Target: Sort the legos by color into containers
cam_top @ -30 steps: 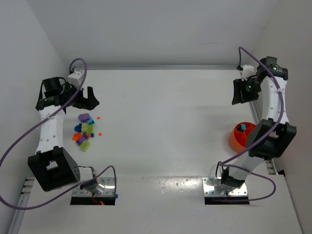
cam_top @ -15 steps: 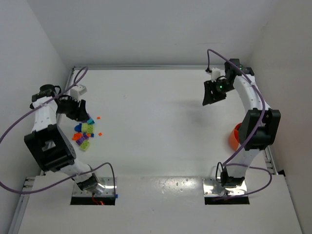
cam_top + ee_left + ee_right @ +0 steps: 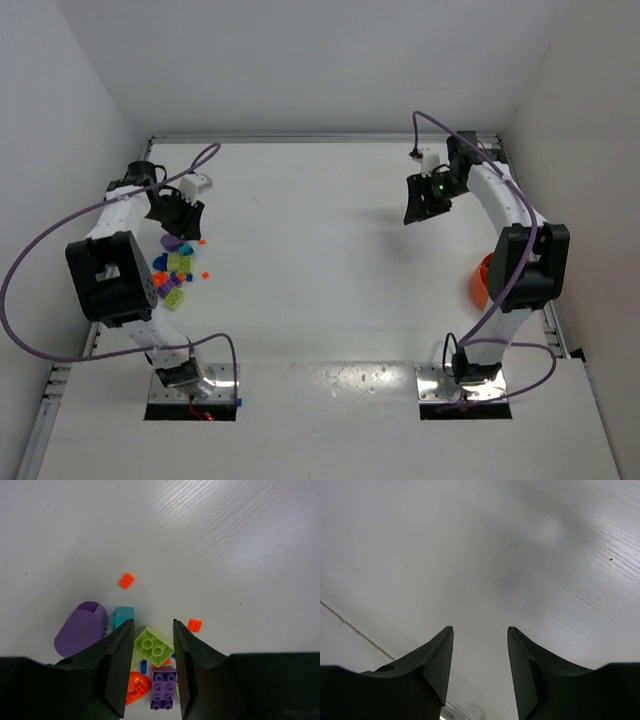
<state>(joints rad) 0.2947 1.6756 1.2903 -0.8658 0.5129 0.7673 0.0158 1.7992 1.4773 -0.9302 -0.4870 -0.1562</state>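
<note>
The legos (image 3: pixel 172 270) lie in a small pile at the table's left side. My left gripper (image 3: pixel 178 215) hangs over the pile's far end. In the left wrist view that gripper (image 3: pixel 153 621) is open with its jaws a narrow gap apart. A lime green brick (image 3: pixel 152 646) and a purple brick (image 3: pixel 164 687) show below the gap, apart from the fingers. A rounded purple piece (image 3: pixel 82 630) and a cyan brick (image 3: pixel 122 616) lie to the left. The orange bowl (image 3: pixel 482 280) stands at the right, mostly hidden by my right arm. My right gripper (image 3: pixel 418 200) is open and empty over bare table (image 3: pixel 480 628).
Two tiny orange pieces (image 3: pixel 127 580) (image 3: pixel 194 625) lie loose beside the pile. White walls enclose the table on the left, back and right. A metal rail (image 3: pixel 330 138) runs along the far edge.
My left gripper came down over the pile's far end and its jaws narrowed. My right arm swung left, away from the back right corner.
</note>
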